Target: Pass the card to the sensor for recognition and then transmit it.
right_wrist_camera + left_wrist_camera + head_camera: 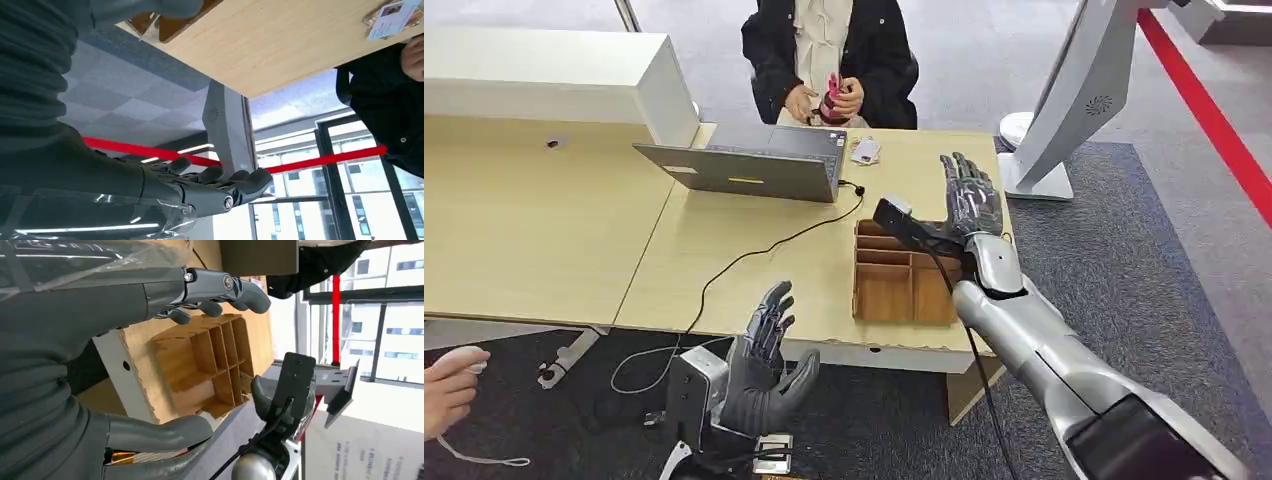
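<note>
On the table [754, 250], the laptop [749, 165] sits behind the divided tray [902, 275]; a card [865, 150] lies right of the laptop, before the seated person [834, 55].

The card [865, 150] lies flat at the far edge of my wooden table [744, 250] — just right of the open laptop [754, 165], in front of the seated person. From my right wrist it [392, 17] shows pale blue-white (print too small to read).
</note>
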`<state>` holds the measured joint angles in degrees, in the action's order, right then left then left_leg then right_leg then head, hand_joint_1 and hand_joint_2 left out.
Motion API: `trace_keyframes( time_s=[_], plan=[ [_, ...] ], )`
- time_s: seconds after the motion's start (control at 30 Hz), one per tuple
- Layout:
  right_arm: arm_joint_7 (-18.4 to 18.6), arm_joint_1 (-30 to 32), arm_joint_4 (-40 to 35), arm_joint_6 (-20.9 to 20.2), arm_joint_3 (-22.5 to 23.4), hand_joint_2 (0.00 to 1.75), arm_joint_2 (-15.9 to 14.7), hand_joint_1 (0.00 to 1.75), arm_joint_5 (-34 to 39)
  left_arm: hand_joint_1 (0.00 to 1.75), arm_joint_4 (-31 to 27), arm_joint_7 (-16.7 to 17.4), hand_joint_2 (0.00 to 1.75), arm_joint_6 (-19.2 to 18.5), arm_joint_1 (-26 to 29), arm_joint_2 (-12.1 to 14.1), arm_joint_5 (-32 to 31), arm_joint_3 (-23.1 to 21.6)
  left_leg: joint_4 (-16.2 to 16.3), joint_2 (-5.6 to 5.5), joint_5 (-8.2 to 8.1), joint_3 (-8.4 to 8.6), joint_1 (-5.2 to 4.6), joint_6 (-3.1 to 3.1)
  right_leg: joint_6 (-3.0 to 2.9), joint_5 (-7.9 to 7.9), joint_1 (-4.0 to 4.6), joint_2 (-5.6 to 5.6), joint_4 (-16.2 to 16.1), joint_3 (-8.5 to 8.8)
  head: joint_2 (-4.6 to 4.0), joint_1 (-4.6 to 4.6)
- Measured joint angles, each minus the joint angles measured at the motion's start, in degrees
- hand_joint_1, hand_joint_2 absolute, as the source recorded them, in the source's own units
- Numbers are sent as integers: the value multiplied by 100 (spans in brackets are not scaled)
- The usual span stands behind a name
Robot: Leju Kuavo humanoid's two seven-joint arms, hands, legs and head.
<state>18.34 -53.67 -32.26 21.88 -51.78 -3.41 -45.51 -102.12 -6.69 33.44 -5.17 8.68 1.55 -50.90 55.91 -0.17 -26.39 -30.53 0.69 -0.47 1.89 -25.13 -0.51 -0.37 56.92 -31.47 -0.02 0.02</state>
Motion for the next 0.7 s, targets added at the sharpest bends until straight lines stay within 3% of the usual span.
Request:
trace_keyframes(
  time_s=[0.7],
  plan=[
    [-7, 10, 0, -98, 2, 175, -70, 0, -26, 0, 164, -122, 175, -17, 0, -127, -20, 0, 0, 0, 0, 0, 0, 0, 0, 0, 0, 0, 0, 0, 2, 0]
  ],
)
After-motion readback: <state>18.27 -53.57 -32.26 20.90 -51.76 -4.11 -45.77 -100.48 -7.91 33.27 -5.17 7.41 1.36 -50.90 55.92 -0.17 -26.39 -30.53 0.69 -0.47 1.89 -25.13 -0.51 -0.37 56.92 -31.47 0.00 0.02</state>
